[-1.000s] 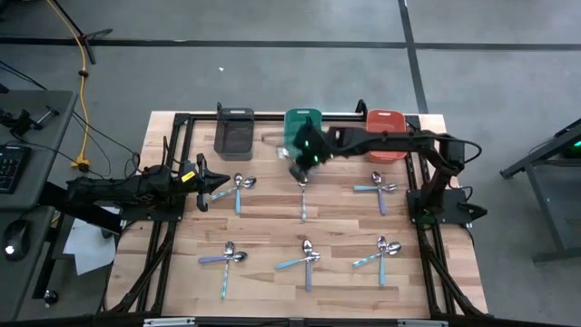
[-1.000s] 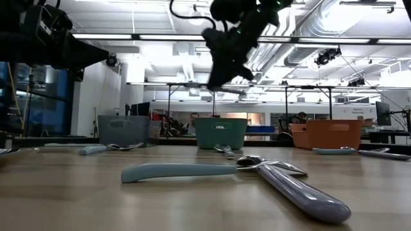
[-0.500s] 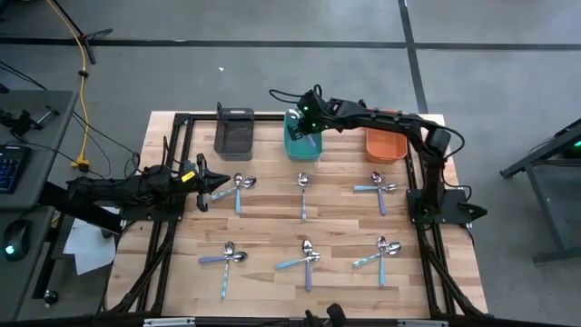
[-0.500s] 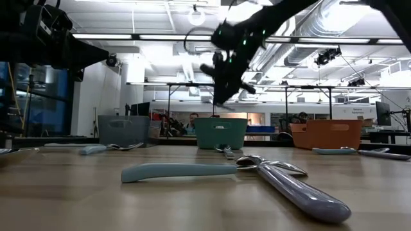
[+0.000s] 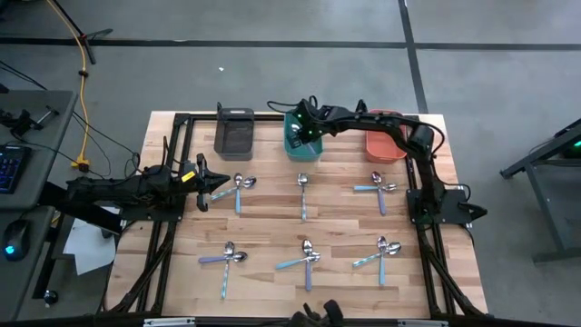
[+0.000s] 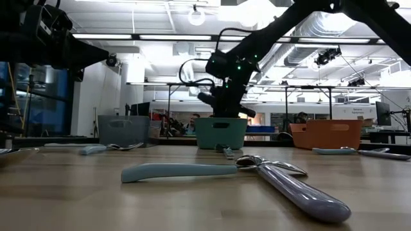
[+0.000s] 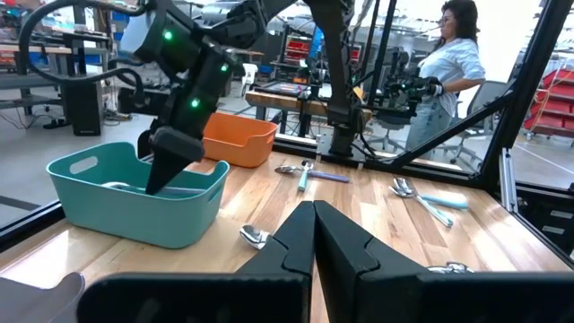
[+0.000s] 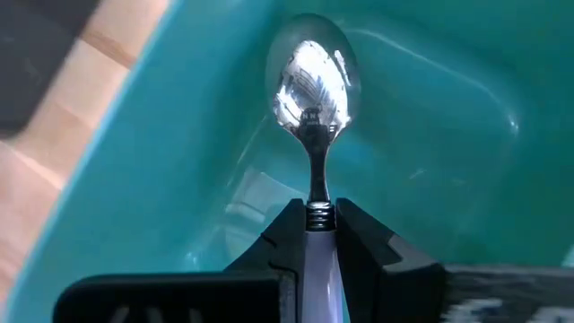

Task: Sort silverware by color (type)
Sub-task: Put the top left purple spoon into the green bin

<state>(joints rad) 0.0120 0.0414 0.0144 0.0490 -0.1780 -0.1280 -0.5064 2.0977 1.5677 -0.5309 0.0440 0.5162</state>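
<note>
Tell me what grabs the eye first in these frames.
The right tool reaches down into the teal bin at the table's far edge, shut on a spoon whose shiny bowl hangs inside the bin. Spoon pairs lie crossed in two rows on the wooden table. The left tool waits beside the leftmost far-row pair.

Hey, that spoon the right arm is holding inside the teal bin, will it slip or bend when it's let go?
The metal-bowled spoon looks rigid, so probably no bending. Its polished bowl and the smooth teal plastic bin suggest it may slide. The right gripper pinches its slim handle.
</note>
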